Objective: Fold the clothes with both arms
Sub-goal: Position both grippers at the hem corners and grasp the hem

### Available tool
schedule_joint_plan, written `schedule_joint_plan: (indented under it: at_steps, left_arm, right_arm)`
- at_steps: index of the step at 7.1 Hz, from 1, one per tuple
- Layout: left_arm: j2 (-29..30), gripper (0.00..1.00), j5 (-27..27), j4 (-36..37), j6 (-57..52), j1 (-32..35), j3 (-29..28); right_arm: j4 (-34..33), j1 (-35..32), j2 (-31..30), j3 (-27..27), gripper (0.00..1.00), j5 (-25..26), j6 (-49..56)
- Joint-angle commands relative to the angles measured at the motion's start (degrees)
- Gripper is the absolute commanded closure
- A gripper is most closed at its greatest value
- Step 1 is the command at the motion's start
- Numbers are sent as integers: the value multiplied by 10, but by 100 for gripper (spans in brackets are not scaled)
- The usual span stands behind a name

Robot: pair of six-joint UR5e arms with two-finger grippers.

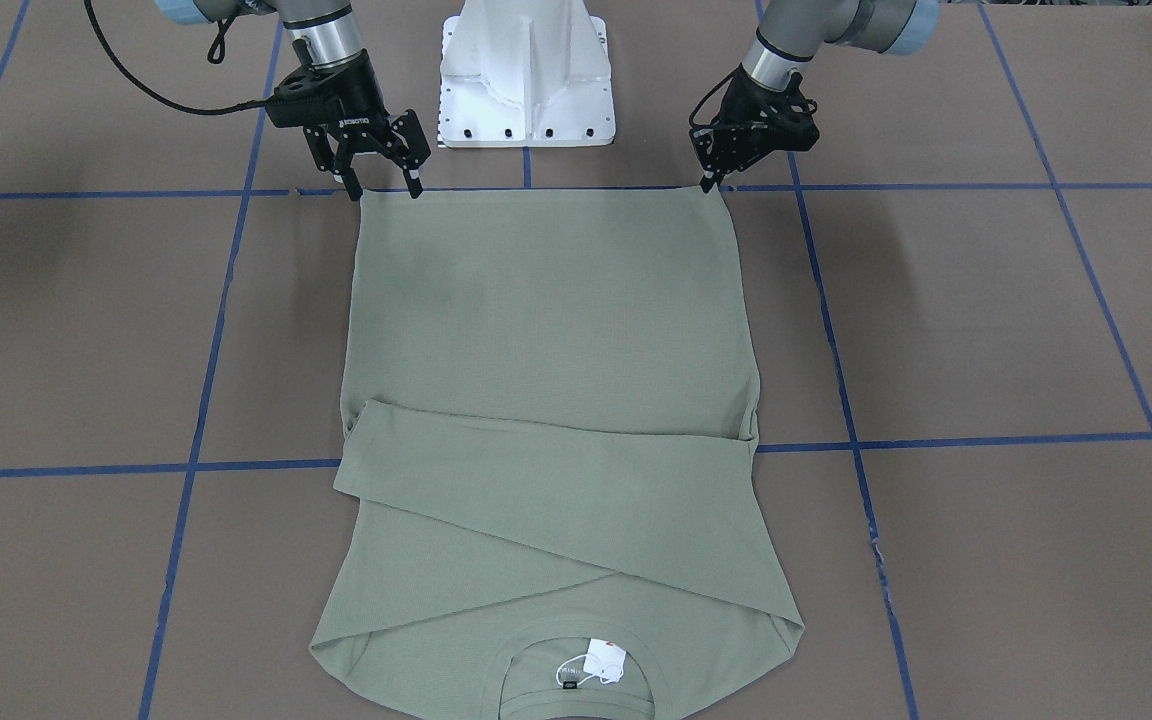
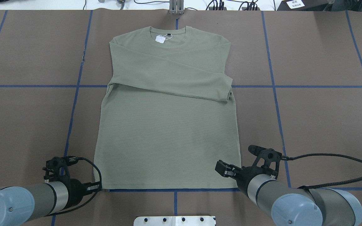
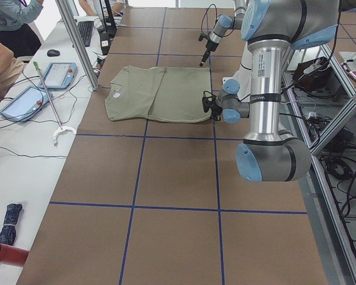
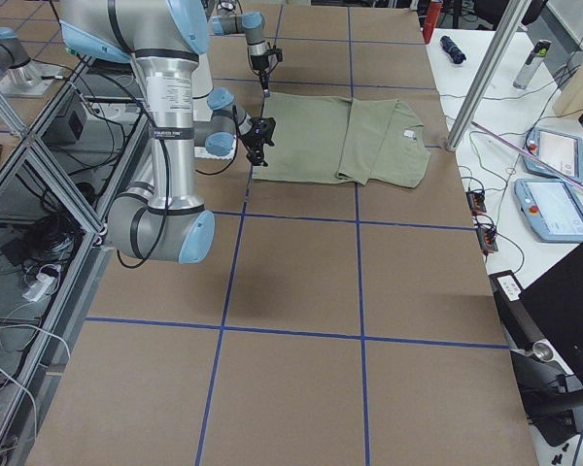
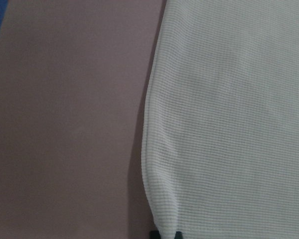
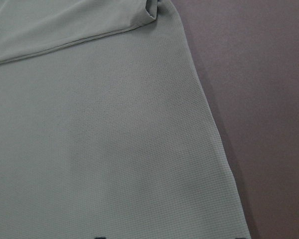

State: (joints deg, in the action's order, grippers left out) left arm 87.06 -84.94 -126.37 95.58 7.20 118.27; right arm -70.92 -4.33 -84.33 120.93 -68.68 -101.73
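The left fingers (image 1: 713, 178) are drawn narrow on one hem corner of the shirt (image 1: 546, 300). The left wrist view shows knit puckered up between their tips, so I judge them pinched on it. The right fingers (image 1: 415, 172) stand wide, 1 tip either side of the other hem corner, with nothing taken yet.

Out from both pairs the shirt lies flat on the bench (image 1: 986, 320). The hem is nearest the fingers, the 2 sleeves (image 1: 556, 490) are crossed over the chest farther out, and the collar and white tag (image 1: 604, 662) are farthest.

It looks light, soft and limp. It should sag between 2 grips, so corner pinches catching both layers suit it best.

I cannot tell whether the left pinch holds 1 layer or 2, nor whether the right tips touch cloth. The lower sleeve is mostly covered by the upper one, and the front-facing view cuts off the collar.
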Motion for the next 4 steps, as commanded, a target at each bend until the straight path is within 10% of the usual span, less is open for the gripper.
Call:
schedule_joint_plan:
  at_steps: [1, 4]
  left_arm:
    - [2, 100, -3, 1, 0, 4, 31]
    - [2, 100, -6, 0, 0, 4, 40]
  right_arm:
    - [-58, 27, -2, -1, 10, 14, -63]
    - [-62, 64, -22, -11, 1, 66, -63]
